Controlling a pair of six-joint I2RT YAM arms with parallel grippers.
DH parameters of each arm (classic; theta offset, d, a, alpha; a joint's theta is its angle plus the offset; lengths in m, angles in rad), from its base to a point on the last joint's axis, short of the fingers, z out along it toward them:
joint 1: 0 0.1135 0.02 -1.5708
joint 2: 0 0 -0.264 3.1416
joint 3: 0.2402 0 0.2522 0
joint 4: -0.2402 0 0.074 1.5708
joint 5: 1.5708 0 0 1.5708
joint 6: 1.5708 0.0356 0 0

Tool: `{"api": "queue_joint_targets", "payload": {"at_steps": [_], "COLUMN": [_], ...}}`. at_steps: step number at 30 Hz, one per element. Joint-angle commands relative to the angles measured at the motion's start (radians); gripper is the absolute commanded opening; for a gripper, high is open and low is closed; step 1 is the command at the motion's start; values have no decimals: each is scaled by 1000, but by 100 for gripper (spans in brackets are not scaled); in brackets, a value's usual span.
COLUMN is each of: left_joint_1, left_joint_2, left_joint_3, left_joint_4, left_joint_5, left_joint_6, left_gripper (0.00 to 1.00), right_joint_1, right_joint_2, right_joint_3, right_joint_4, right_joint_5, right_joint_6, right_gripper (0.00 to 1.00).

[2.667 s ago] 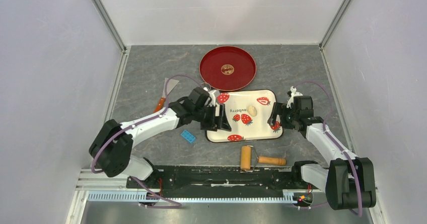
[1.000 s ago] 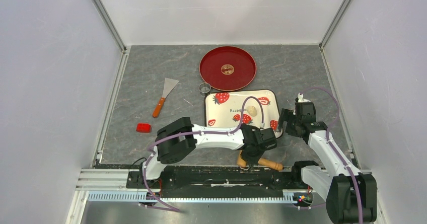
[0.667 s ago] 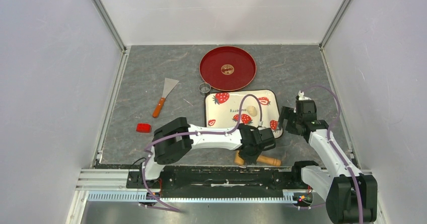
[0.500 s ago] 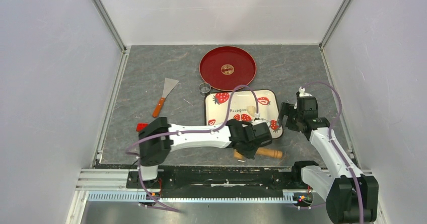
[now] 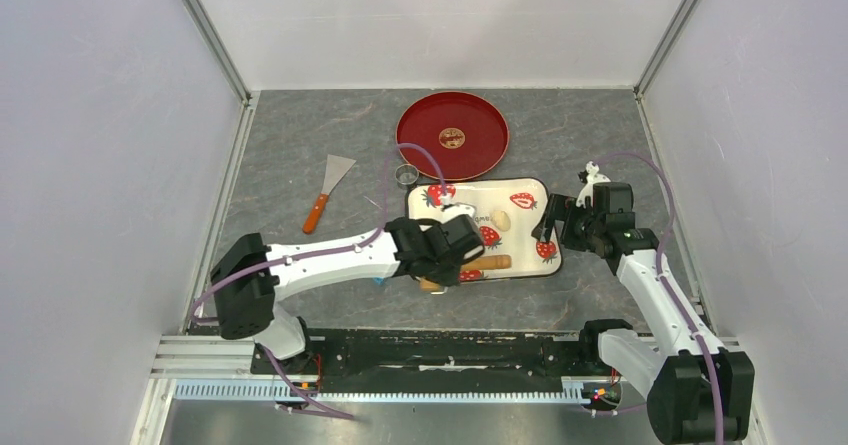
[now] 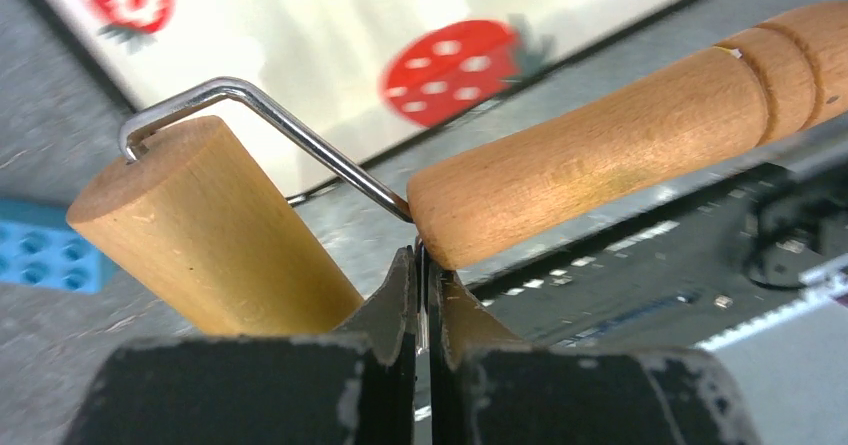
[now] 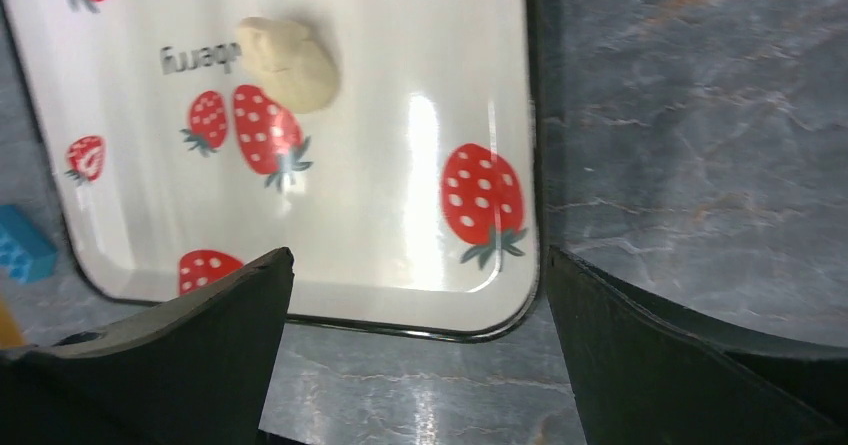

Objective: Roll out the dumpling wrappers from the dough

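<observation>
Half a second back the left arm was low near the bottom of the overhead view. It has since swung up and to the left, and the pastry roller [image 5: 487, 262] now hangs across the lower left corner of the strawberry tray [image 5: 515, 240]. My left gripper [image 6: 425, 265] is pinched together on the roller's thin steel rod, right where it meets the wooden handle. The drum sits to the left of the fingers in the wrist view. My right gripper [image 7: 415, 265] has its jaws wide apart over the tray's right-hand rim and holds nothing. I can't tell whether it touches the rim.

The dough lump [image 7: 290, 62] lies on the tray, towards the upper left of the right wrist view, well apart from the roller. It is a rounded blob, and nothing has been flattened yet.

I judge this to be the carry: roller in hand, not yet on the dough. Next I'd pass the roller to my right gripper, which takes the handle before the left lets go. A pinch on so thin a rod may let the roller swivel, so I'd go gently.

Black lettering beside the lump reads upside down, and its end looks like "berry". The red round tray [image 5: 452, 136] has a gold emblem too small to read.
</observation>
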Motion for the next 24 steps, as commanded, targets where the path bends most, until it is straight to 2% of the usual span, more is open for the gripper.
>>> {"api": "queue_joint_targets", "payload": {"at_steps": [1,6,11,16,19,24], "left_joint_1": [96,167,202,208,208,208], "left_joint_2": [-121,-227,-295,-323,-324,-328], "left_joint_3": [-115,-253,-327,-360,-367,-361], "left_joint_4": [32,80,113,159,180,195], "left_joint_5": [-2,62,104,141,158,167], "left_joint_6": [-60,-56,-58,-52,-44,-37], "left_gripper": [2,2,2,2,2,2], "right_joint_1": [4,56,203,339,410,511], "right_joint_2": [3,21,63,135,188,273], "right_joint_3": [26,4,3,-22,-14,28], "right_joint_4": [92,195,306,487,578,596], "right_joint_5": [-180,-302,-340,-403,-431,-436], "right_joint_6": [18,90,189,327,394,420], "right_gripper": [98,98,99,99,94,88]}}
